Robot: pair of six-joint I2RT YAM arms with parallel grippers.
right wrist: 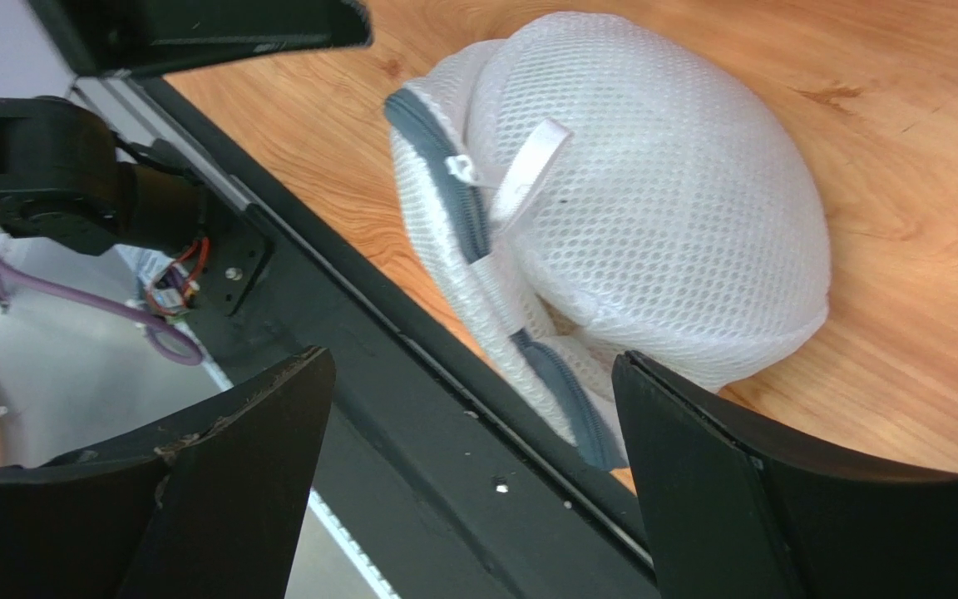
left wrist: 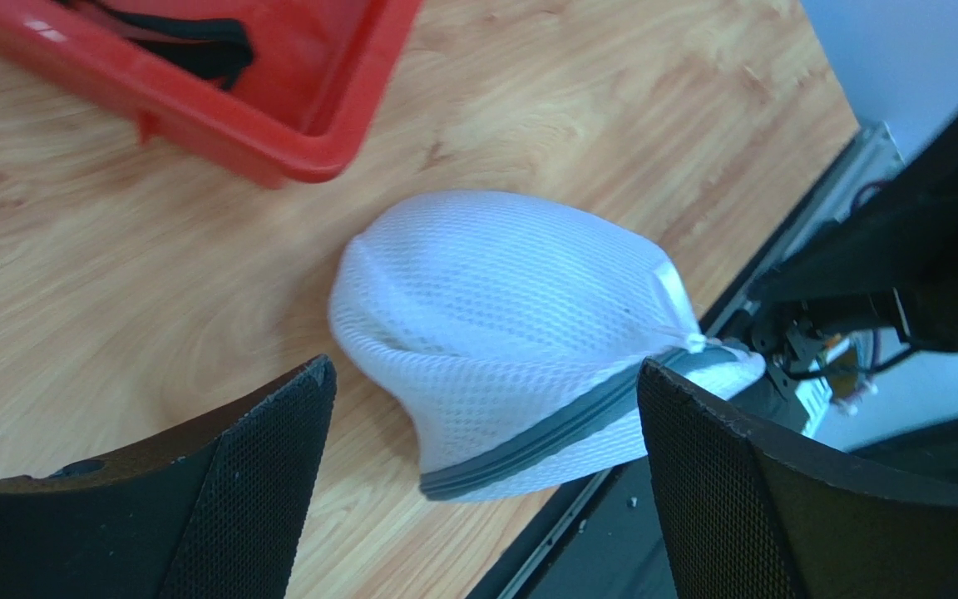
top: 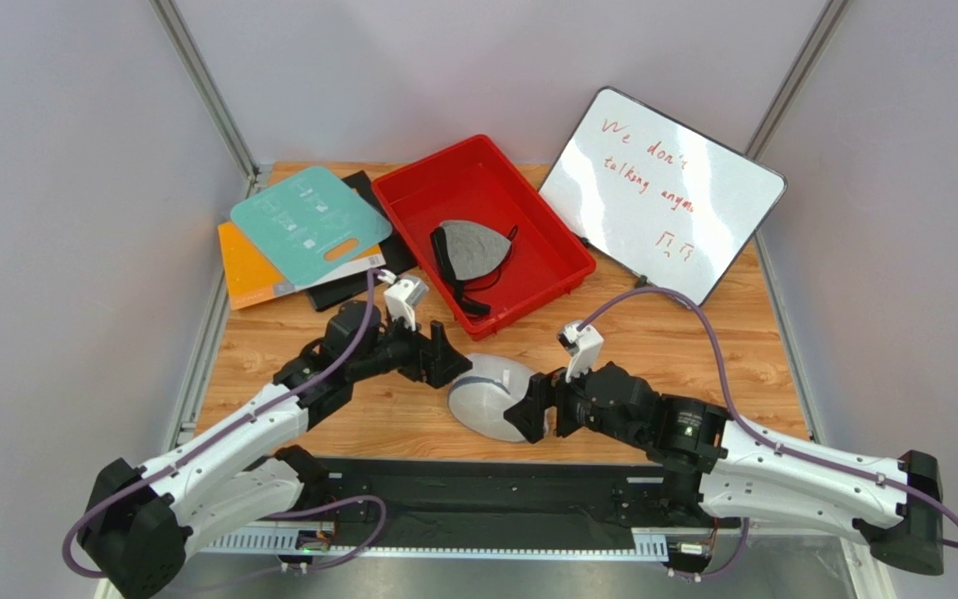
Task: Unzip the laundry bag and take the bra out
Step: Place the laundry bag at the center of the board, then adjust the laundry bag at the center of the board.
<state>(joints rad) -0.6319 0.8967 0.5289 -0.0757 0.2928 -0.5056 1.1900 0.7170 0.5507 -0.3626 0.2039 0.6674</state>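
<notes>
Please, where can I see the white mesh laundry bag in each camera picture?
Top external: laundry bag at low centre.
Left wrist: laundry bag at centre.
Right wrist: laundry bag at upper centre-right.
Shared landmark: black rail beside the bag.

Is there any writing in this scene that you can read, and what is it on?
"We don't / talking anymo": red handwriting on the whiteboard; the last word's ending is unclear.
Red scribble below it: unreadable.
White print on the teal board: too small to read.
No other text is readable.
</notes>
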